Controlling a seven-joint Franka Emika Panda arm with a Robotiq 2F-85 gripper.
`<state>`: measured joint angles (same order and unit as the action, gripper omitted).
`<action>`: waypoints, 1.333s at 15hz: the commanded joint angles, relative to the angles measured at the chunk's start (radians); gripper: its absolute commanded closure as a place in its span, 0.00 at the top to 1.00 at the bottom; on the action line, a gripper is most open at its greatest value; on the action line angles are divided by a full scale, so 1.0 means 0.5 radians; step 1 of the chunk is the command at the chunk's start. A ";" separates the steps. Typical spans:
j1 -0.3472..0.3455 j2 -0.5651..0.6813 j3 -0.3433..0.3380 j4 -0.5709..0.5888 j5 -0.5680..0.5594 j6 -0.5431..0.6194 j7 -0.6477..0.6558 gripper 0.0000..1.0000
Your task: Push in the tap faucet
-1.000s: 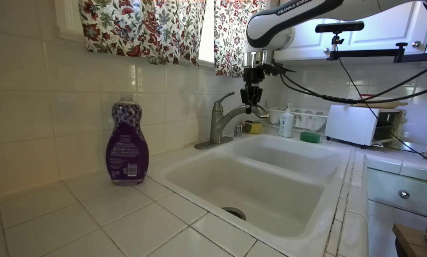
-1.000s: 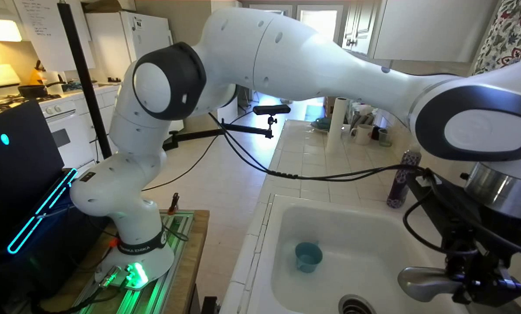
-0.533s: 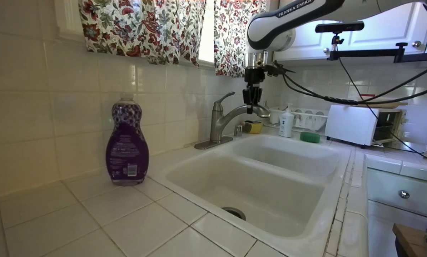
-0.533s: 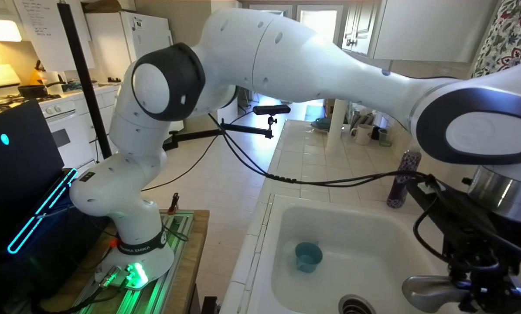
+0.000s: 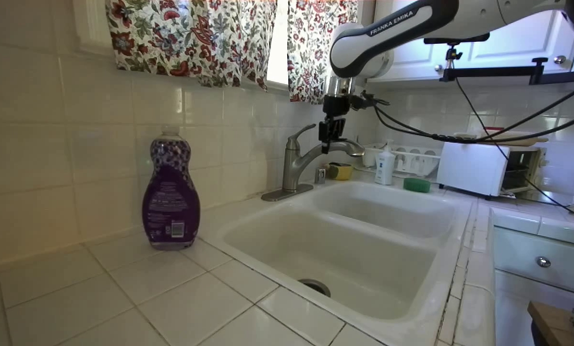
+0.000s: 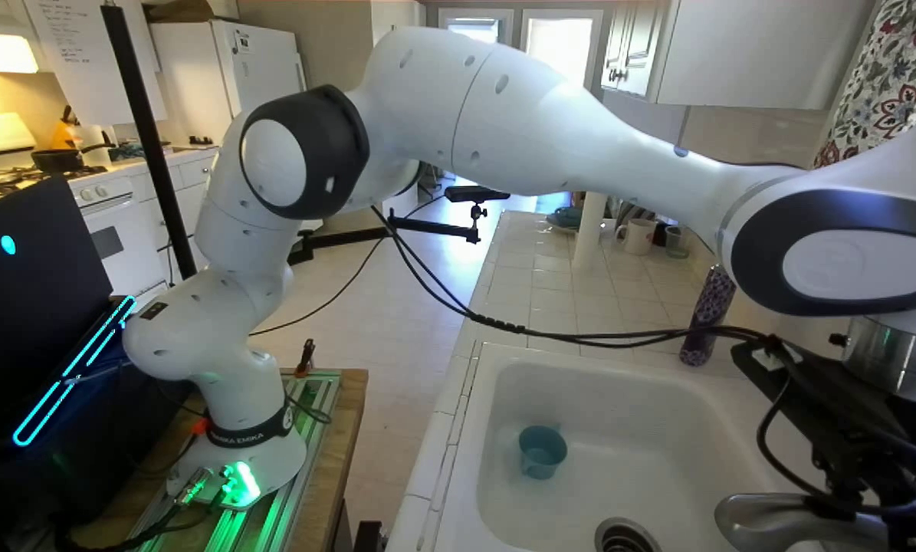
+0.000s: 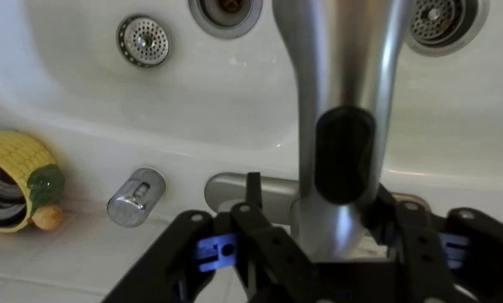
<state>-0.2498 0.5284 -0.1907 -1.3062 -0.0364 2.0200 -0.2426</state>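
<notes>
The tap faucet (image 5: 291,166) is brushed silver, with an upright lever on its body and a low curved spout over the sink. In the wrist view its spout (image 7: 348,80) stands large between the two fingers. My gripper (image 7: 317,185) is open around the spout. The left finger (image 7: 253,189) stands apart from the spout; the right finger is against or very close behind it. In an exterior view the gripper (image 5: 326,148) reaches down onto the middle of the spout. In an exterior view the spout tip (image 6: 772,517) shows, but the fingertips are cut off by the frame edge.
A white double sink (image 5: 450,269) lies below, with a blue cup (image 6: 543,452) in a basin. The purple soap bottle (image 5: 171,206) stands on the tiled counter. A yellow holder (image 5: 340,171), a white pump bottle (image 5: 385,167) and a green sponge (image 5: 416,185) stand behind the sink.
My gripper has moved back along the spout toward the faucet body and tilted slightly. The spout has swung slightly. The arm above has sunk a little.
</notes>
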 commanded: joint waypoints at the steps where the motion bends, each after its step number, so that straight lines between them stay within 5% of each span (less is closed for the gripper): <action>1: 0.048 -0.025 -0.054 -0.082 -0.115 0.343 0.088 0.91; 3: 0.090 -0.087 -0.093 -0.168 -0.173 0.442 0.190 1.00; 7: 0.191 -0.300 -0.192 -0.407 -0.320 0.444 0.370 1.00; 20: 0.174 -1.016 -0.016 -0.828 -0.273 -0.316 0.527 1.00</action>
<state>-0.1672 0.0965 -0.2196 -1.6464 -0.1869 1.8962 -0.0211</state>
